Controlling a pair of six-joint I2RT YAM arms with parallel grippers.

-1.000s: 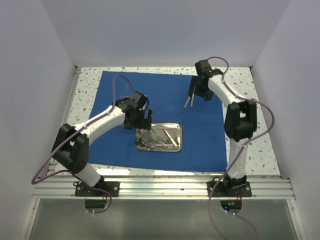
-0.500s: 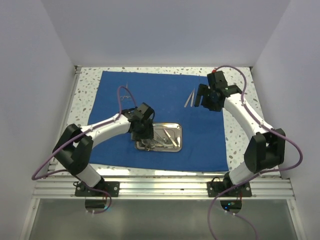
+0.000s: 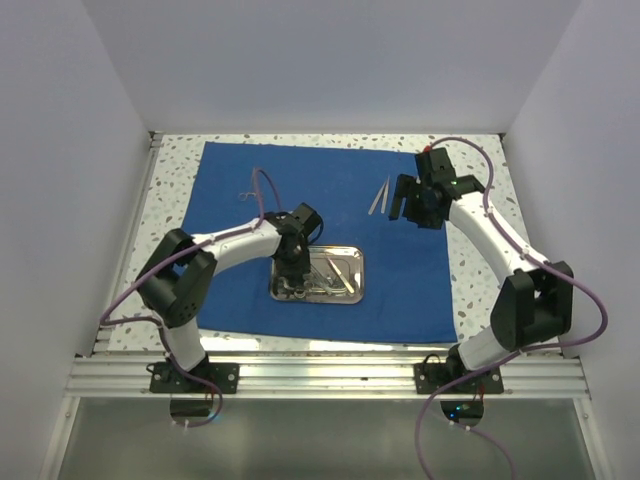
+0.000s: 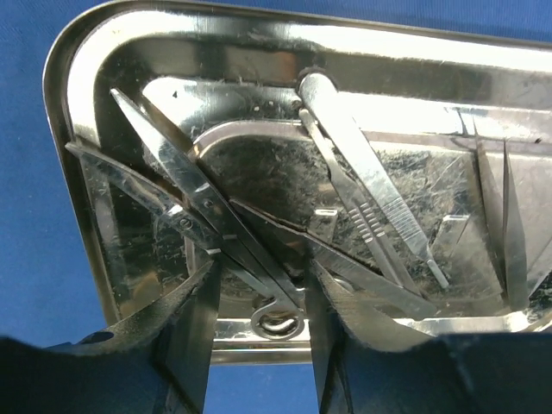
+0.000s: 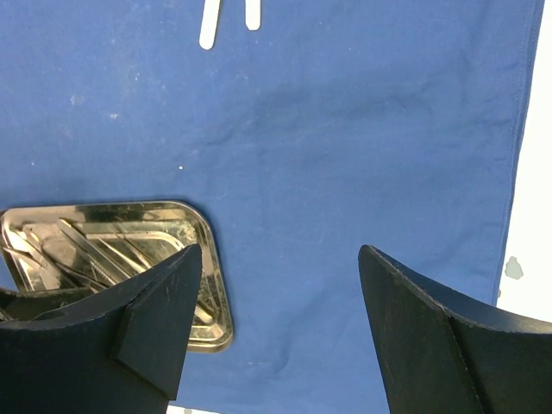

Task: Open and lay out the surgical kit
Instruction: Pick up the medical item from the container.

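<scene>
Left claw point(image 4: 259, 297) half-closed astride scissors point(image 4: 203, 211), grip unclear; right claw point(image 5: 278, 254) wide, empty; one tray point(image 4: 65, 95), more than one tweezers point(image 3: 381, 197).

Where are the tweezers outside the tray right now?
In the top view, the tweezers lie on the blue cloth's far right part, just left of the right gripper, beyond the steel tray.

The tray point(image 3: 358, 270) sits on the cloth point(image 3: 400, 280), which covers most of the table point(image 3: 175, 170). Scissors point(image 4: 185, 194) and a scalpel handle point(image 4: 371, 172) lie in the tray among other overlapping tools. Behind the tray to its right, tweezers point(image 3: 381, 196) lie on the cloth — behind it to its left lies another small tool point(image 3: 250, 186).
</scene>
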